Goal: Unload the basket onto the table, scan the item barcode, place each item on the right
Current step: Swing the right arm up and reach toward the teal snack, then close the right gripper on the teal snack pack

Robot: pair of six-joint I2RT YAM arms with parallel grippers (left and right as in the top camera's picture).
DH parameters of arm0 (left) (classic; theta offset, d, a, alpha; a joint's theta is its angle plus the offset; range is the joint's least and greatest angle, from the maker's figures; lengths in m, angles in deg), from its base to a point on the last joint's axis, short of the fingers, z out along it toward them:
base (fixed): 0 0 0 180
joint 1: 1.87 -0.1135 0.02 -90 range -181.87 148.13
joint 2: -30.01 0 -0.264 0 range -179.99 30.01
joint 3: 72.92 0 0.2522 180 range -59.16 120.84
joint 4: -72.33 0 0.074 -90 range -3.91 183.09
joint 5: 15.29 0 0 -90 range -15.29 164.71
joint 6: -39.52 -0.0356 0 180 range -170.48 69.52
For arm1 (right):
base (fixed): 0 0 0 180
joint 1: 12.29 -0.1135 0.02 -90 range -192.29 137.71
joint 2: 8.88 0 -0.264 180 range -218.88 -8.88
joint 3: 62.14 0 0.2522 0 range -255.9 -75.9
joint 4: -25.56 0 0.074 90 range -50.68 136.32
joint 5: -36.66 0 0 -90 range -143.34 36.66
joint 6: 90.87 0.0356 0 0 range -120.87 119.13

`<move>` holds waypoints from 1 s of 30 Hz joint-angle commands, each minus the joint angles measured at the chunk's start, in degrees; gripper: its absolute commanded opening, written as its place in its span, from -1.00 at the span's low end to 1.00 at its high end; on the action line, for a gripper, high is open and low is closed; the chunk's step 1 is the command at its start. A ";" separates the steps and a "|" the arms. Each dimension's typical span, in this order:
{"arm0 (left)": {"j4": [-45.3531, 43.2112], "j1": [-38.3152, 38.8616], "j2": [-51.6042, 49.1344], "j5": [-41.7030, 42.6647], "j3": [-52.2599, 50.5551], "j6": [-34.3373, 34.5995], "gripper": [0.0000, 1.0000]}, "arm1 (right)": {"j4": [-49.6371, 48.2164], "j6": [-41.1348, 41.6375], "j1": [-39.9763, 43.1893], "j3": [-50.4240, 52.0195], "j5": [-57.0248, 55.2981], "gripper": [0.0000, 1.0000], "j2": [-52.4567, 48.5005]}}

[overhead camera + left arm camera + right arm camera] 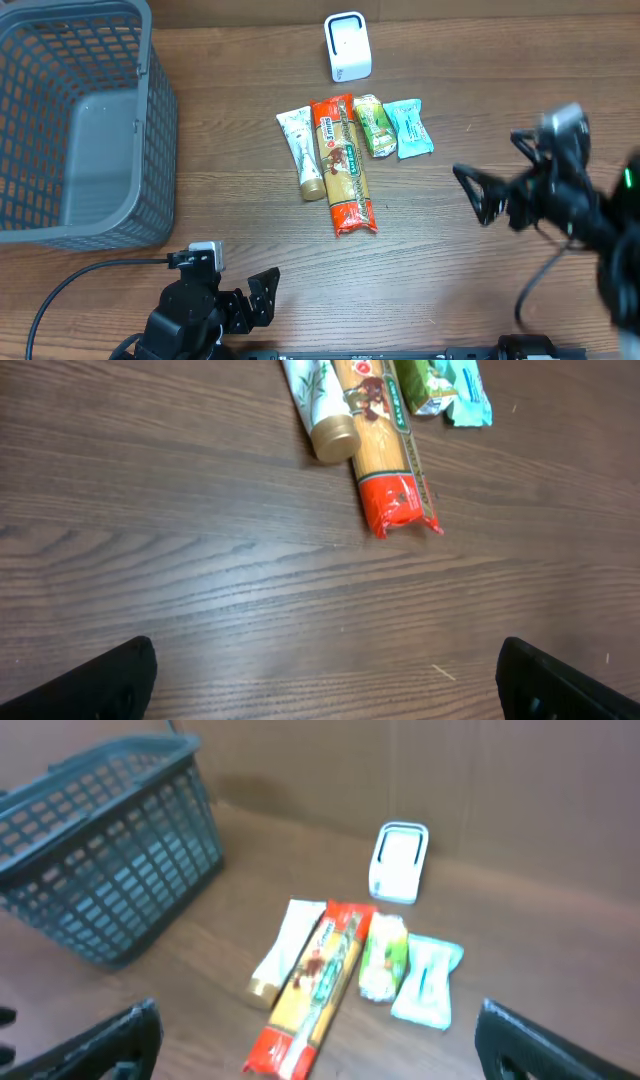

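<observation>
Bench (pixel 420 290), wood grain.

- Basket (pixel 162 150) at the far left corner. Looks empty.
- Scanner (pixel 347 46), a small white unit, stands near the far edge, about mid-width.
- Four items lie in a row mid-bench, just on the near side of the scanner and apart from it. Left to right in the overhead view:
  - tube (pixel 300 152)
  - pasta pack (pixel 343 165), the longest, with its red end toward the near edge
  - green packet (pixel 374 125)
  - teal packet (pixel 408 127)
- The items sit side by side, touching or nearly so. Tube and pasta pack are pressed together.
- No barcode can be read on any of them from these views.

Arms:
- Left gripper (pixel 265 298) is high above the bench by the near edge, left of centre. Its jaws are spread wide and hold nothing. Its wrist view shows bare wood between the fingers, with the pasta pack's red end well ahead.
- Right gripper (pixel 472 195) is toward the right edge, level with the row but well clear of the teal packet. Its jaws are also wide apart and empty. Its camera takes in the whole row, the scanner and the basket.

Progress, as judged:
- Nothing has been lifted, and nothing is presented to the scanner. The task looks to be at its very start.
- Still to do: choose an item, grasp it, carry it to the scanner and turn its barcode to the scanner's face.
- Which item is meant I cannot tell.
</observation>
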 commanded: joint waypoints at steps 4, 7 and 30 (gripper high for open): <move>-0.02 0.37 0.26 0.17 -0.13 0.48 0.99 | 10.51 -1.01 0.11 -11.89 5.53 1.00 -18.73; -0.02 0.37 0.26 0.15 -0.13 0.48 0.99 | 9.73 -1.07 0.11 -11.89 9.49 1.00 -24.57; -0.02 0.37 0.24 0.17 -0.13 0.48 0.99 | -14.99 15.76 0.00 -11.54 -1.88 0.89 -54.53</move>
